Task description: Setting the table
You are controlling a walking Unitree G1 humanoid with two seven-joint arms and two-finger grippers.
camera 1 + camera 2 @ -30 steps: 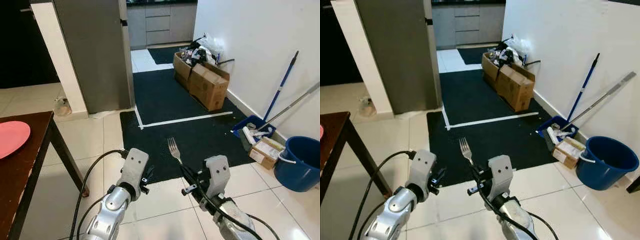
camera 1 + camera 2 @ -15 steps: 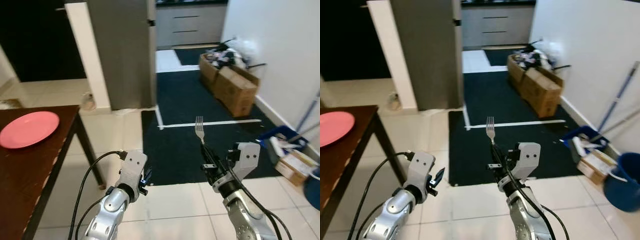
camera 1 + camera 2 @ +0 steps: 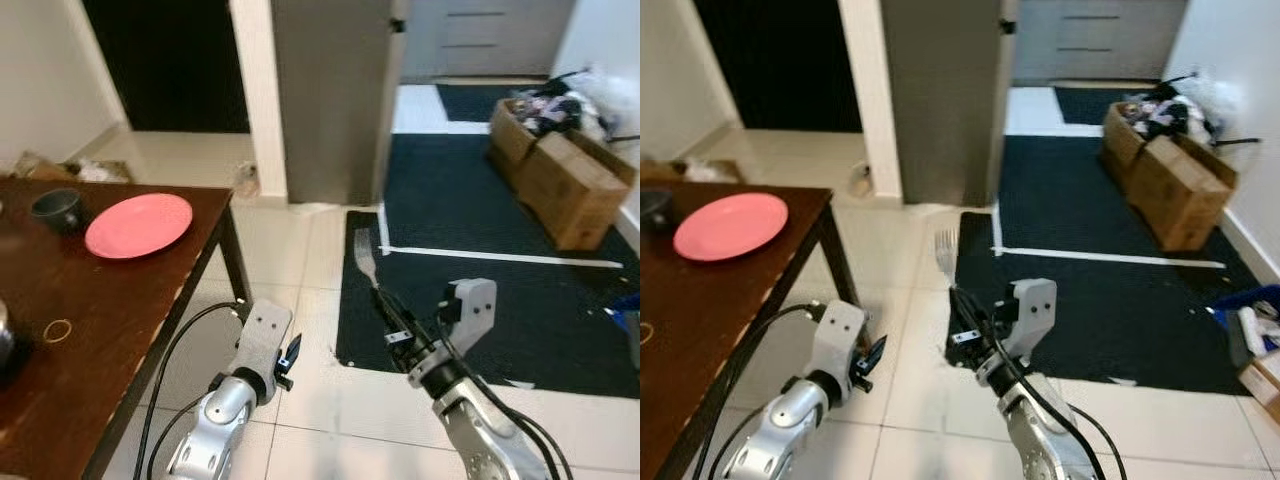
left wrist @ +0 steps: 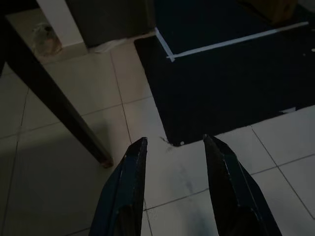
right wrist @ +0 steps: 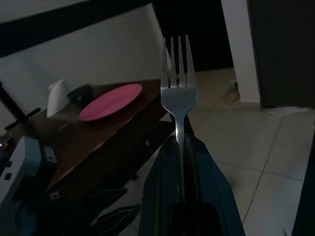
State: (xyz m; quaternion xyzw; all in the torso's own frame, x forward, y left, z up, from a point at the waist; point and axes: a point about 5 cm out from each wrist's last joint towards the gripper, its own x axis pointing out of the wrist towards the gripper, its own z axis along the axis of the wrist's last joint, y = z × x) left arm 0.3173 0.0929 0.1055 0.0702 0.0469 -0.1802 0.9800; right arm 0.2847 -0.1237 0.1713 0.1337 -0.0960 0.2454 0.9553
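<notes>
Holding, right gripper (image 3: 392, 318): its two black fingers were clamped together on the handle of the fork (image 3: 366, 260), which stood tines-up and tilted toward the robot's left, above the white floor tiles (image 3: 300, 250) at the near edge of the black mat (image 3: 480, 290).
Left gripper (image 4: 173, 147): its fingers stood apart with nothing between them, hanging low over the tiles just beside the table leg (image 4: 54, 108).
Change from a second ago: the whole view had swung to the robot's left; the blue bucket and the mop handle on the right had left the picture, and far more of the table had come in. The fork stayed gripped in the same way.
Table (image 3: 110, 330): dark wood, on the robot's left, its near corner and long edge running beside the left arm; a small ring (image 3: 56, 329) lay on the near part of the top.
Plate (image 3: 138, 224): pink, lying flat near the table's far corner, well apart from the fork.
Cup (image 3: 57, 209): dark, just beside the plate on its left.
Open room: bare tiles lay between the table edge and the mat, straight ahead of both arms.
Farther off: a grey upright panel (image 3: 330, 90) and a white pillar (image 3: 258, 90) stood beyond the table corner, with a dark doorway (image 3: 170, 60) to their left.
Far right: cardboard boxes (image 3: 560, 180) sat on the mat's far side.
</notes>
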